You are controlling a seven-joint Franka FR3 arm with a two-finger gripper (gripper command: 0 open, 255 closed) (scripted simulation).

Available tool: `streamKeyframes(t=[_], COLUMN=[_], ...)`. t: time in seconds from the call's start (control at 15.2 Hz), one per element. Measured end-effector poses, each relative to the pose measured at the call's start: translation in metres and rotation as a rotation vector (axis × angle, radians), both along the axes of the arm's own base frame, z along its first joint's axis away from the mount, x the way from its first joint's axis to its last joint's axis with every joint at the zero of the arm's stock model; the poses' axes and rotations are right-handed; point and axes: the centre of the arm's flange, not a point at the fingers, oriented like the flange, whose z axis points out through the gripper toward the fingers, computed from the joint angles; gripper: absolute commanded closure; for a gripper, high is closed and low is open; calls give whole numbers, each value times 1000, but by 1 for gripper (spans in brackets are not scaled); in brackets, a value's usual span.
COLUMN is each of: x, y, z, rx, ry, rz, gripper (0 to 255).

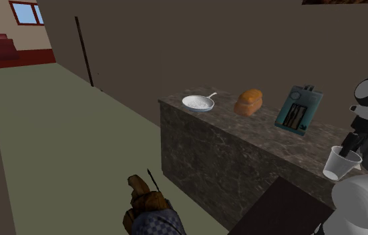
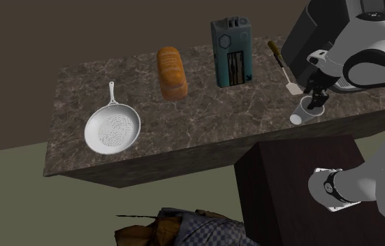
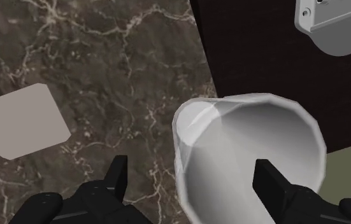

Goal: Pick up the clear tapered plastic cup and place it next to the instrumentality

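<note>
- The gripper [image 3: 192, 164] had its fingers apart, astride one wall of the cup [image 3: 250, 140], apparently unclamped.
- The cup sat at the table [image 3: 104, 51] edge.
- Good practice was slow closure, centred on that wall.

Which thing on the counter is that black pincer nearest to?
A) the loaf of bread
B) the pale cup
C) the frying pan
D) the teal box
B: the open pincer hangs right at the pale cup, near the counter's front edge.
</note>
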Motion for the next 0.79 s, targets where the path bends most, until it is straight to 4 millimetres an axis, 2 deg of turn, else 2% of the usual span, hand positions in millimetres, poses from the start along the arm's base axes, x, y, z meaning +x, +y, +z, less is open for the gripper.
streamKeyframes(t=[0.13,0.4,0.79], x=[1,0,1], y=[-1,-7,-8], z=[6,44,49], rx=[0,-1,0], ry=[0,0,0], rz=[0,0,0], gripper=[0,0,0])
